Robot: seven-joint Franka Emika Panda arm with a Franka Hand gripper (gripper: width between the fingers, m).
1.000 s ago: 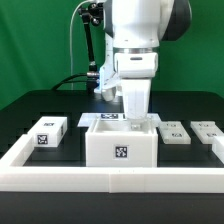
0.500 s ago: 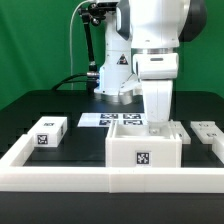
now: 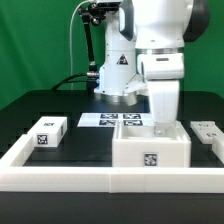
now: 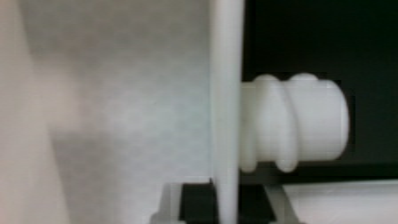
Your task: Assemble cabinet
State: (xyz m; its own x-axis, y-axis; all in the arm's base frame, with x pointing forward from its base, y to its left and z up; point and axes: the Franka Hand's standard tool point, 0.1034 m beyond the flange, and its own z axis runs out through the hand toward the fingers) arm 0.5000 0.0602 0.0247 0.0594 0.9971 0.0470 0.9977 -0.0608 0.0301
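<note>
Tagged cabinet (image 3: pixel 150 152) farther toward exterior view's right

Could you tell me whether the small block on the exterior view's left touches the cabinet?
No, dark table shows between the small block and the cabinet.

White cabinet (image 3: pixel 135 150), one black-and-white square tag on its front, and the small block (image 3: pixel 47 132) matches it: white, same tag. Black table (image 3: pixel 80 145), white border rail (image 3: pixel 90 178), green backdrop (image 3: pixel 40 40). White marker board (image 3: pixel 112 119), black tags.
</note>
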